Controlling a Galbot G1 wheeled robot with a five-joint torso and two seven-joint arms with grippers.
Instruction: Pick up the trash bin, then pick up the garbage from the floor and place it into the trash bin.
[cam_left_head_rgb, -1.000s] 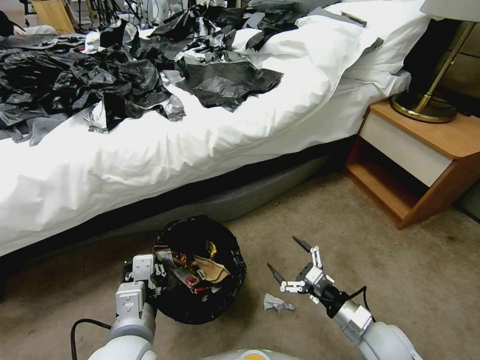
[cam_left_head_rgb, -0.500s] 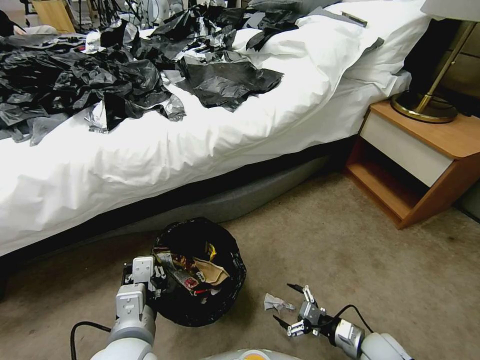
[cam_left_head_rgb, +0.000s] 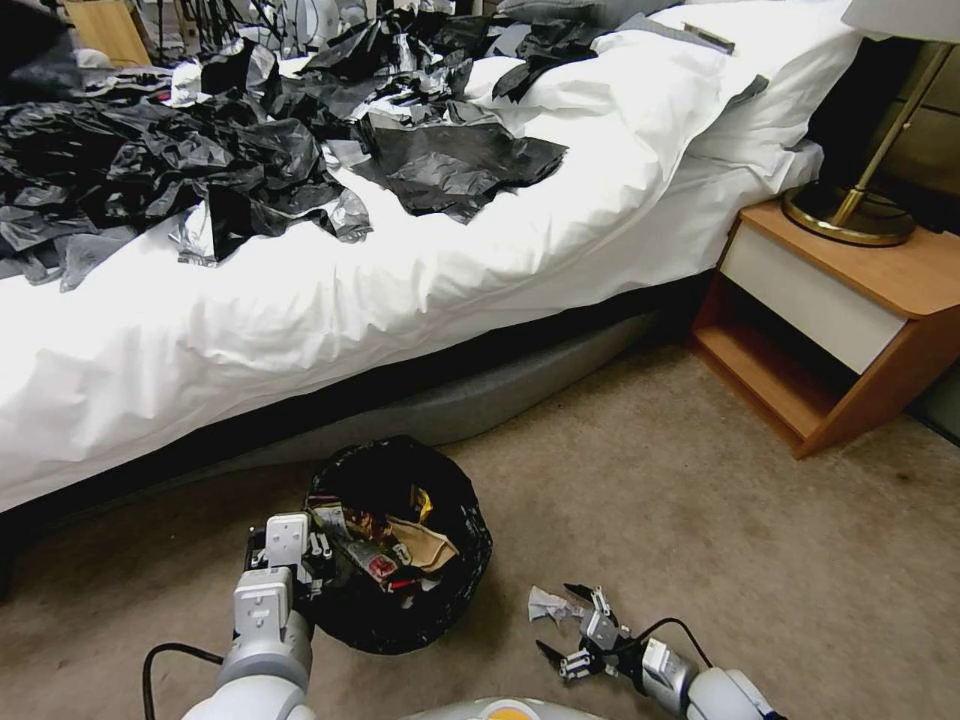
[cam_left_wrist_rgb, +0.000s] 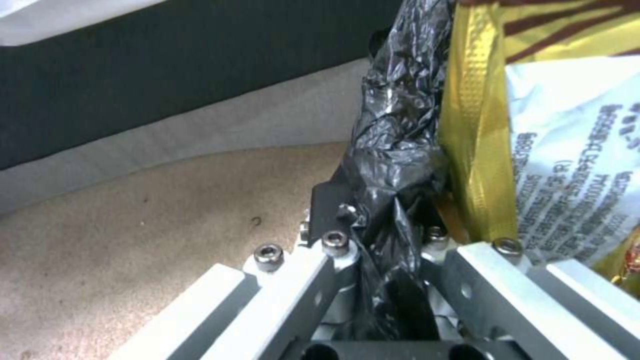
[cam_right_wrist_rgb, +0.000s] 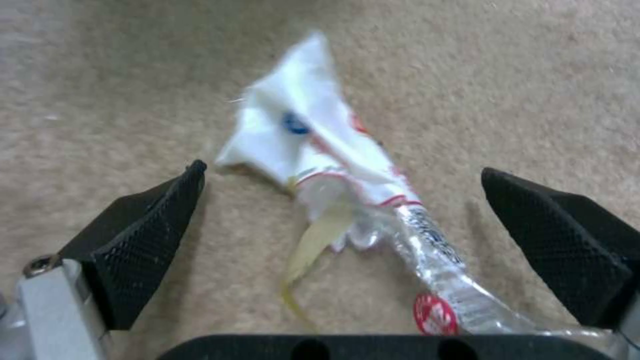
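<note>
— So why is the left gripper (cam_left_head_rgb: 300, 560) sitting against the side of the trash bin (cam_left_head_rgb: 400, 545)?

— It is clamped on the rim. In the left wrist view the fingers (cam_left_wrist_rgb: 333, 250) are closed with the black bag liner (cam_left_wrist_rgb: 393, 165) bunched between them, so the bin is held by its edge on the carpet (cam_left_head_rgb: 700, 480) beside the bed (cam_left_head_rgb: 300, 300). My guess is that this keeps the opening steady and close to where the litter lies.

— And the bin already has things in it?

— Yes, a brown paper bag (cam_left_head_rgb: 425, 545) and some wrappers lie on top. A yellow foil wrapper (cam_left_wrist_rgb: 477, 150) presses right up against the liner near the clamped fingers.

— What is the right gripper (cam_left_head_rgb: 562, 623) doing, then?

— It is low over the carpet, just to the right of the bin, with its claw spread wide and holding nothing. The right wrist view shows a crumpled white wrapper (cam_right_wrist_rgb: 333, 170) with red and blue print lying on the floor between the two black fingertips (cam_right_wrist_rgb: 140, 240); neither pad touches it.

— Why spread so wide?

— I would judge that the wrapper is flat, crinkled and splayed out, so a wide claw straddles it and can gather it as it closes.

— Anything that could go wrong?

— Thin film may slip out, or the tips may scrape the carpet.
</note>
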